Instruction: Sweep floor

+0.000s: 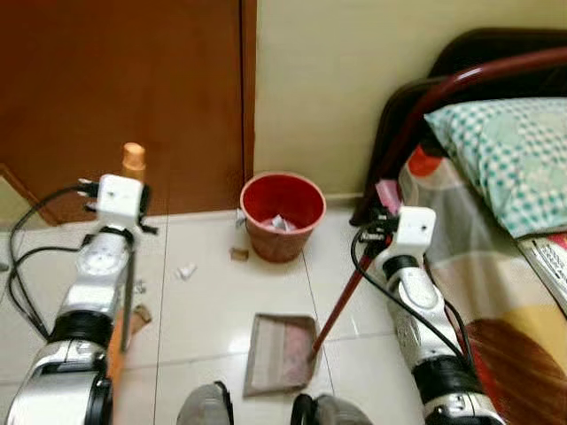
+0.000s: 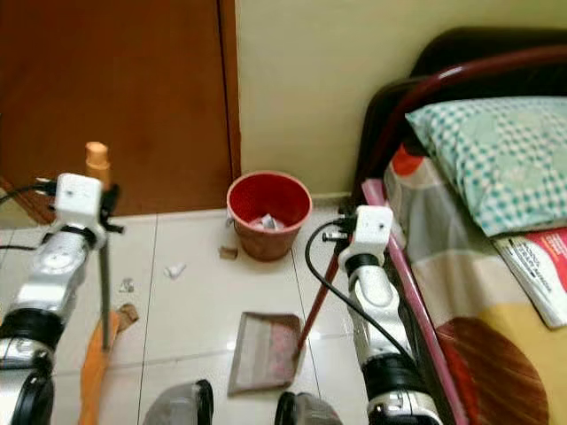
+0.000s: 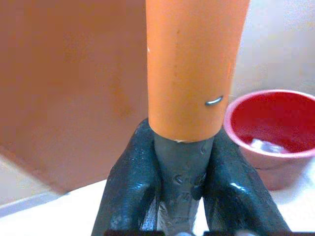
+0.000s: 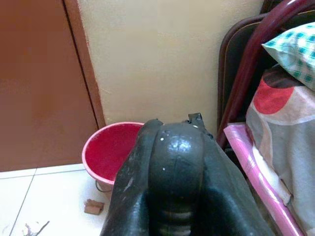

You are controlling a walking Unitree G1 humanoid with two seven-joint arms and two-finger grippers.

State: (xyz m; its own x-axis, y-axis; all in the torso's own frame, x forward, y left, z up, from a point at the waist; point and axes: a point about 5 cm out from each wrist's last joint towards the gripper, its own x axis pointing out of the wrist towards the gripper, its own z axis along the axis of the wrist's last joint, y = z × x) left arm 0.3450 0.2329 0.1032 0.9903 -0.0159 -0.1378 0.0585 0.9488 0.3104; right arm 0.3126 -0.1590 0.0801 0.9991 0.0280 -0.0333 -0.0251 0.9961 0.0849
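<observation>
My left gripper [image 3: 182, 184] is shut on the grey neck of an orange-capped broom handle [image 3: 194, 64], which stands upright at the left [image 1: 134, 161]; its orange bristles [image 2: 93, 372] rest on the tiles. My right gripper [image 4: 176, 196] is shut on the dark top grip of the dustpan's red pole [image 1: 341, 301]. That pole slants down to the brownish dustpan [image 1: 282, 352], lying flat on the floor before my feet. A white paper scrap [image 1: 186, 272] and a brown crumb [image 1: 239, 254] lie on the tiles between broom and dustpan.
A red bin [image 1: 282, 212] with paper inside stands against the wall beside a brown door [image 1: 124, 80]. A bed [image 1: 523, 292] with a dark red frame, a checked pillow [image 1: 509, 155] and a book [image 2: 540, 270] lines the right side.
</observation>
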